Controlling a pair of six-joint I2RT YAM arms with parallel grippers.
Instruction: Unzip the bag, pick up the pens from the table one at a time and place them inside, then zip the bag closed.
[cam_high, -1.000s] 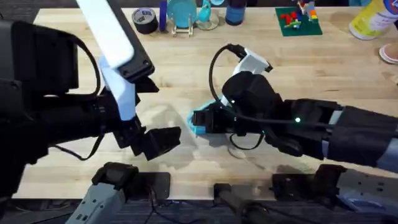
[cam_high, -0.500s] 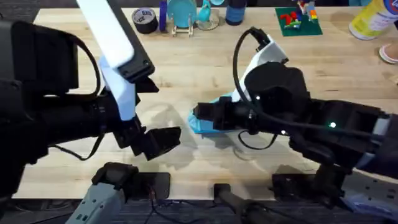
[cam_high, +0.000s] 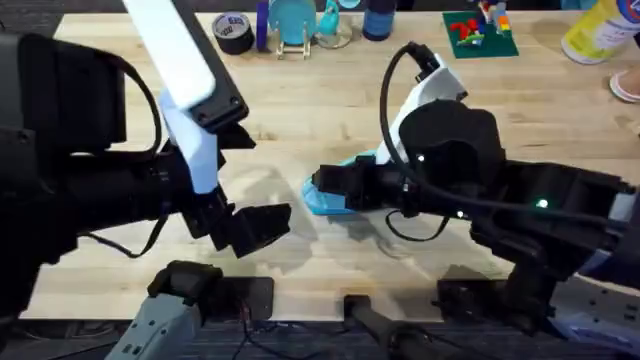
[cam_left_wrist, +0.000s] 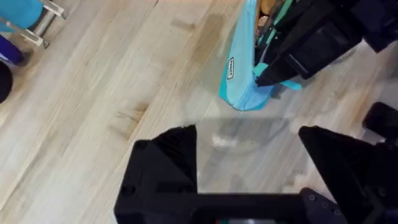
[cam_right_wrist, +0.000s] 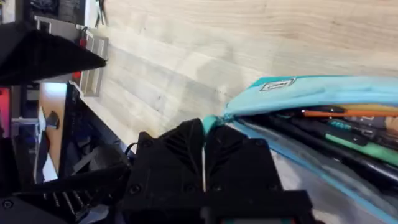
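Right wrist view: the right end effector (cam_right_wrist: 204, 146) is pinched on the bag's (cam_right_wrist: 323, 93) end tab, likely to work the zipper, with pens lying inside. The left end effector (cam_left_wrist: 247, 163), spread, hovers over the bench (cam_high: 300, 100) just beside the bag.

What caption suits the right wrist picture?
Black right gripper pinches the end of the open light-blue fabric pencil pouch, pens visible inside.

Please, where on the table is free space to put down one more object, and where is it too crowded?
Bare table lies between the back row of clutter, tape roll to green Lego plate, and the bag. Another free patch is right of the white arm link. It is crowded around the bag, where the right gripper pinches its end, left gripper nearby.
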